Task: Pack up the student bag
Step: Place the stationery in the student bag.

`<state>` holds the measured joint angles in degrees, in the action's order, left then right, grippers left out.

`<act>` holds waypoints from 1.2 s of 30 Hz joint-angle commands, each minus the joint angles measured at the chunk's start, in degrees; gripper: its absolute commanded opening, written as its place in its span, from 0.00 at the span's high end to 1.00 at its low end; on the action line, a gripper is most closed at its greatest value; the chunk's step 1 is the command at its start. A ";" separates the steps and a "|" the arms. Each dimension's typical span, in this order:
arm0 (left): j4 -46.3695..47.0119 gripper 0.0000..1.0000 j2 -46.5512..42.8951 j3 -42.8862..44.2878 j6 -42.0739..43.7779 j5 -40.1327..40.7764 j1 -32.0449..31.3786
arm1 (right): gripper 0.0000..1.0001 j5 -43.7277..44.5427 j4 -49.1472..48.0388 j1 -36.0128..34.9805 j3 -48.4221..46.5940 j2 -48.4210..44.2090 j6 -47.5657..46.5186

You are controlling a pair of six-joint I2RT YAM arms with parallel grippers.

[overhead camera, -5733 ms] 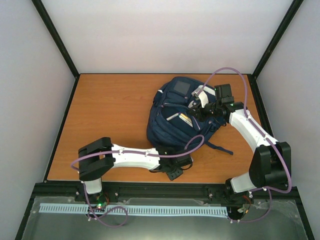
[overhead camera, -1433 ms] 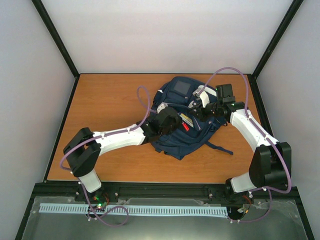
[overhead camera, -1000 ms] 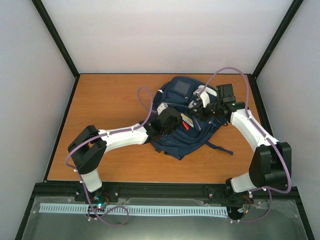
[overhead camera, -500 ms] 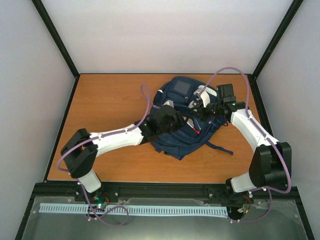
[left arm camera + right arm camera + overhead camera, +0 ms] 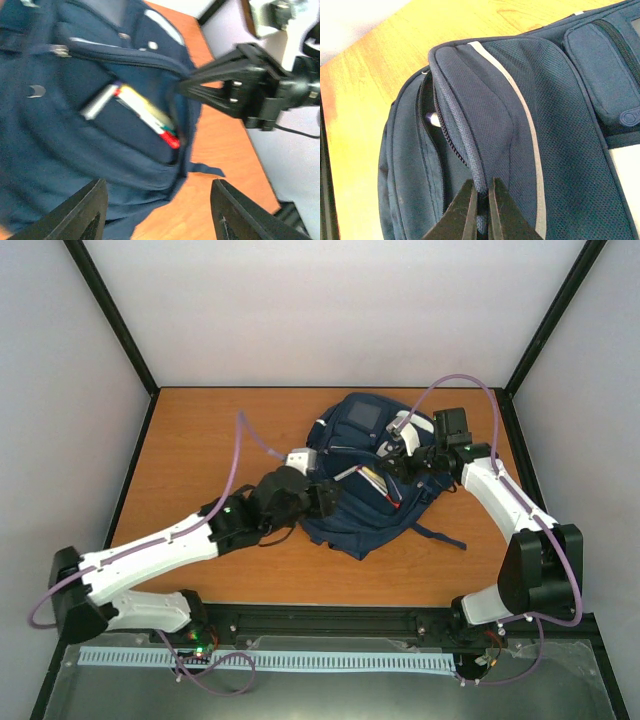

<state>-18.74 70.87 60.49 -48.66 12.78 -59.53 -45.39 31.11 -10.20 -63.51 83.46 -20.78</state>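
Observation:
The student bag (image 5: 365,475) is a navy backpack with thin white stripes, lying at the centre right of the table. Its front pocket is open, with white, yellow and red pens (image 5: 375,484) lying in it. The pens also show in the left wrist view (image 5: 145,115). My right gripper (image 5: 396,464) is shut on the piped edge of the pocket opening (image 5: 470,160) and holds it up. My left gripper (image 5: 330,502) is open and empty, over the bag's left edge.
The orange table (image 5: 210,460) is bounded by a black frame and white walls. A dark bag strap (image 5: 440,535) trails toward the right arm's base. The left arm's purple cable (image 5: 240,440) loops above the table to the left of the bag.
My left gripper has drawn back from the open pocket to the bag's left side, and its arm has swung up and to the left. The pens stay in the pocket. My right gripper has not moved.

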 commanded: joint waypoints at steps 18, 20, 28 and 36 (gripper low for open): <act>-5.11 0.15 -3.34 -1.22 7.33 -13.53 23.28 | 0.45 0.33 11.42 4.02 -7.91 -0.78 -1.61; -2.39 0.13 -0.42 -0.84 7.71 -17.44 26.01 | 0.25 6.07 8.47 6.59 -6.32 -1.28 2.75; 7.25 0.13 11.36 1.82 7.22 -27.74 29.63 | 0.00 9.81 9.51 17.66 -4.97 2.70 4.42; 16.78 0.18 20.51 2.61 5.96 -36.66 29.64 | 0.04 10.38 8.33 17.74 -5.80 14.45 5.83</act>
<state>-8.29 88.95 61.25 -42.22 -19.14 -30.48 -35.33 39.22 7.51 -68.29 92.88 -16.58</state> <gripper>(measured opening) 0.846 0.977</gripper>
